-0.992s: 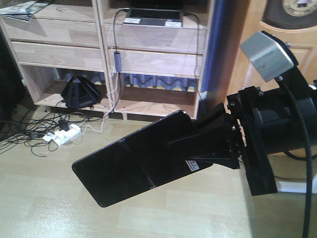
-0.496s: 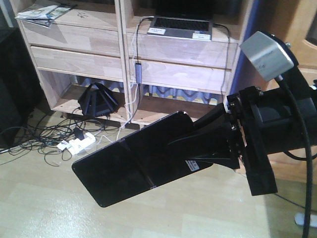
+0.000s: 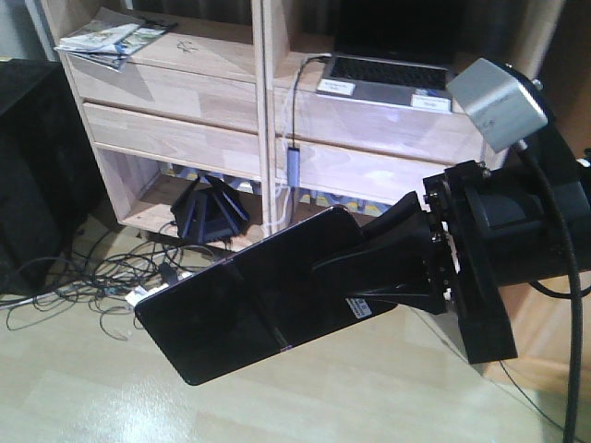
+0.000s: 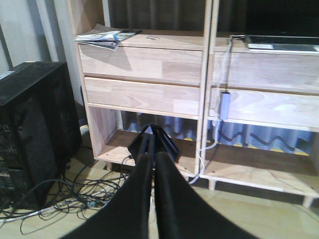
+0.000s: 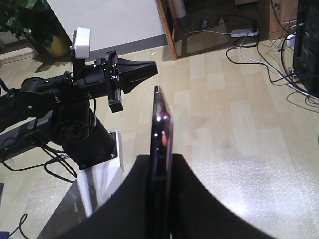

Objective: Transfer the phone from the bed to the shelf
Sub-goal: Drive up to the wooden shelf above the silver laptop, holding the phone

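Right hand (image 3: pixel 332 272) clenched on one end of the phone (image 3: pixel 231 309), which juts out flat and tilted above the wooden floor (image 3: pixel 369 397), near the shelf (image 3: pixel 175 92) and clear of it. Left hand (image 4: pixel 151 158) closed and empty, fingers together, pointing at the shelf's lower compartment. On the shelf, a silver laptop (image 3: pixel 388 74) and magazines (image 3: pixel 111 35).

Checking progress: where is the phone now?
Front view: the phone is clamped in the right hand, held over the floor before the shelf.
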### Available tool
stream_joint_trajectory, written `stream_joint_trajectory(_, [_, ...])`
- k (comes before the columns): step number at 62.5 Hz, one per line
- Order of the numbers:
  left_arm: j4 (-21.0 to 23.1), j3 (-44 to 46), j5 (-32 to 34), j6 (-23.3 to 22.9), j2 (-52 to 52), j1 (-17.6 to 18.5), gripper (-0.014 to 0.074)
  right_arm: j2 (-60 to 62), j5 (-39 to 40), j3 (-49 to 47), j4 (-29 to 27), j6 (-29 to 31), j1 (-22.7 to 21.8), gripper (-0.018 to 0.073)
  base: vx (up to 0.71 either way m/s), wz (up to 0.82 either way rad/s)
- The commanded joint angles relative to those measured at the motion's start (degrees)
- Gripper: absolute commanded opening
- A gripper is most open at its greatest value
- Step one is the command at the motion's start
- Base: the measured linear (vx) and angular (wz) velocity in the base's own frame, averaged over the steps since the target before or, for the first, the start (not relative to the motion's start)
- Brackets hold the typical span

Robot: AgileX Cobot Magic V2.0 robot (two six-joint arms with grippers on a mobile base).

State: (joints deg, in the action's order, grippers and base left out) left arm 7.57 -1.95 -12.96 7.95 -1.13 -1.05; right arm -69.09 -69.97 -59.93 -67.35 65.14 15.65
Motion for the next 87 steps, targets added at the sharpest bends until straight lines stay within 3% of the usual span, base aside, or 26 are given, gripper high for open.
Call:
stream_joint_trajectory(1, [0.3,0.0,3.9,-0.2,-0.3,0.2,0.0001,1.3,-3.9,-1.3,-5.4,0.2,-0.1,-0.0004,0.34,0.16])
stream_joint_trajectory(46, [0.3,0.0,3.9,-0.2,-0.3,0.2,0.0001,1.3,-3.9,-1.3,-5.4,0.2,-0.1,-0.0004,0.36,0.02])
stream_joint_trajectory(87, [0.3,0.0,3.9,-0.2,-0.3,0.2,0.0001,1.3,-4.0,-1.3,-5.4,0.2,-0.1,-0.0004,0.33,-0.29])
